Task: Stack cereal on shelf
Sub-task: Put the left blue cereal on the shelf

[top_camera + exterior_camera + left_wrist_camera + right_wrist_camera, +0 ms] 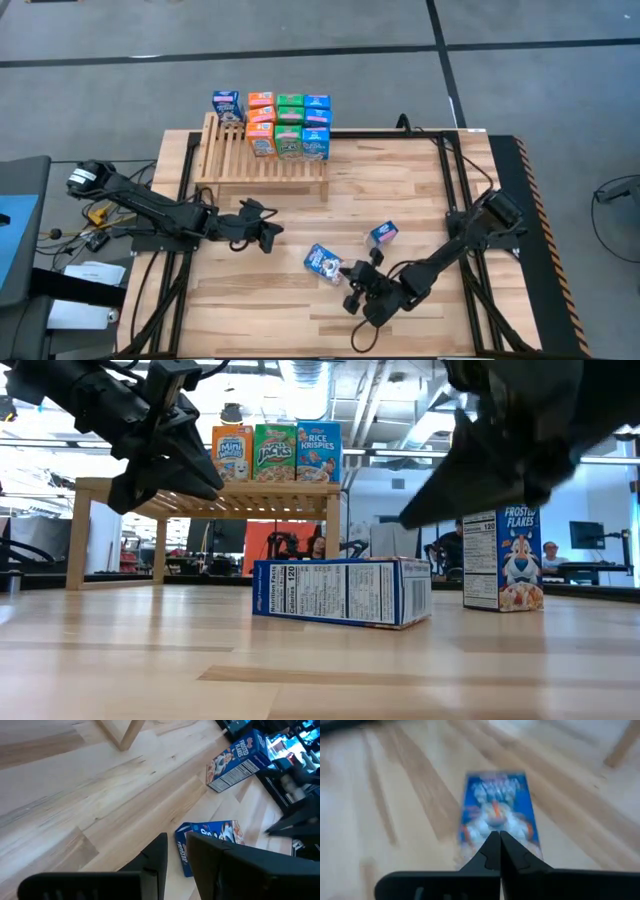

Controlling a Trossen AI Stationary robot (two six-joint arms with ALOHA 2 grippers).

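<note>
Low light-wood slatted shelf (pixel 262 165) at the desk's far edge, on short legs. On its far part, a block of upright cereal boxes (pixel 288 127) in rows: orange, green and blue, plus 1 blue box (pixel 227 106) just left of the block. Seen level from the desk: front row orange (pixel 232 453), green (pixel 274 452), blue (pixel 319 451), printed fronts facing forward. 2 more blue boxes down on the desk, well apart from the shelf: 1 flat on its back (pixel 322 262), printed front up; 1 upright (pixel 383 234) near it, toward the right.
</note>
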